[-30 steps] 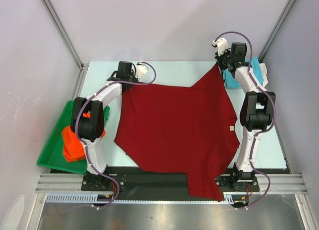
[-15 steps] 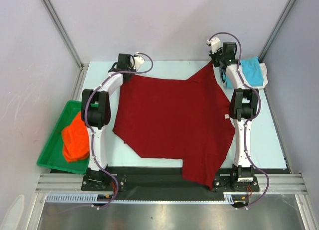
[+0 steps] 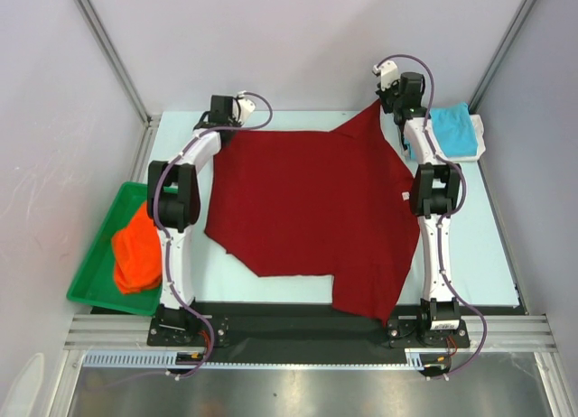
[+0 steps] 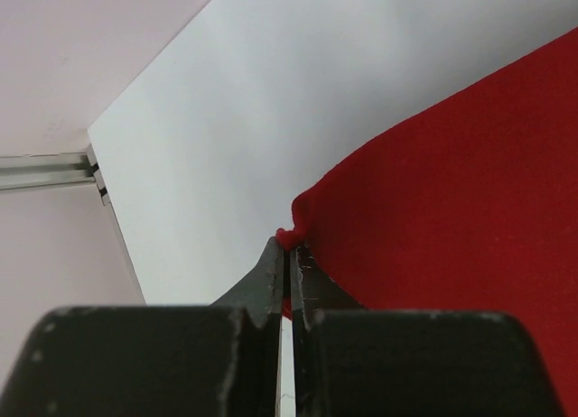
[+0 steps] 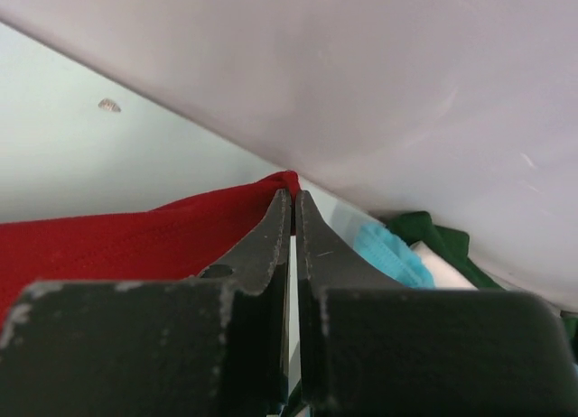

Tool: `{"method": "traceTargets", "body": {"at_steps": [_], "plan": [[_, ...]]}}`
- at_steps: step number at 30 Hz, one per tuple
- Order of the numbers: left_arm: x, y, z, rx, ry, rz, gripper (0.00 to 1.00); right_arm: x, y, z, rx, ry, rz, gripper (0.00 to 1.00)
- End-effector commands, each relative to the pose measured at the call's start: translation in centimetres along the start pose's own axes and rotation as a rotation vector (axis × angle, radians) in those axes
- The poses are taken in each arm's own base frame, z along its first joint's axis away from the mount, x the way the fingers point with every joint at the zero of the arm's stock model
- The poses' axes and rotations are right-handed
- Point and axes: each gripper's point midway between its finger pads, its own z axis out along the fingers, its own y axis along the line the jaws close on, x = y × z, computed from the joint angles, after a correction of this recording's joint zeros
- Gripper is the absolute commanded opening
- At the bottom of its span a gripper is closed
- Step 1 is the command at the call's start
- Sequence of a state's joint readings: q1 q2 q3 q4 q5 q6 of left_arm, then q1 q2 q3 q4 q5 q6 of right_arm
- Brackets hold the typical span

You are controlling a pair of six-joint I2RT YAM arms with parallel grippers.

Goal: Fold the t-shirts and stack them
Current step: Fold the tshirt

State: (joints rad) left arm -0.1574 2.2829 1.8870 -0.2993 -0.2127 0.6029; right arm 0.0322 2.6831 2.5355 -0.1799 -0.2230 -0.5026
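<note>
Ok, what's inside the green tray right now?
Only a bunched-up orange t-shirt shows in the green tray. Whether anything lies beneath the cloth cannot be seen, since the shirt covers that part of the tray floor.

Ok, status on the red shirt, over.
Left gripper shut on dark red t-shirt, far-left corner. Right gripper shut on its far-right corner. Turquoise t-shirt close beside it.
</note>
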Motion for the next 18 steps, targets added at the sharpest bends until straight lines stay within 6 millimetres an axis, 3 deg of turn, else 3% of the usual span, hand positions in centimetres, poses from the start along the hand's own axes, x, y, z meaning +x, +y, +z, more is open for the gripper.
{"method": "traceTargets", "body": {"at_steps": [1,8,11,12,13,14,15,18], "plan": [[-1.2,3.6,0.1,-0.111,-0.032,-0.018,0.01,-3.8,-2.6,0.0,0.087,-0.127,0.000,0.00],[-1.3,3.2,0.0,-0.072,-0.039,-0.006,0.00,-3.6,-2.6,-0.5,0.075,-0.099,0.008,0.00],[-1.7,2.1,-1.4,0.005,-0.054,0.005,0.00,-2.5,-2.3,-1.4,0.046,-0.046,-0.004,0.00],[-2.3,2.4,-2.4,0.012,-0.070,0.002,0.00,-4.1,-2.8,-2.6,0.047,-0.059,-0.015,0.00],[-2.2,1.4,-2.8,0.062,-0.081,0.001,0.00,-4.1,-2.8,-3.1,0.040,-0.051,-0.021,0.00],[-2.1,1.1,-3.4,0.087,-0.078,0.002,0.00,-2.7,-2.0,-3.4,0.008,-0.011,-0.027,0.00],[-2.1,0.6,-3.8,0.114,-0.082,0.004,0.00,-4.1,-2.3,-4.5,0.009,-0.023,-0.035,0.00],[-2.1,0.1,-5.4,0.158,-0.098,0.010,0.01,-3.4,-1.5,-5.8,-0.029,0.020,-0.027,0.00]]}}
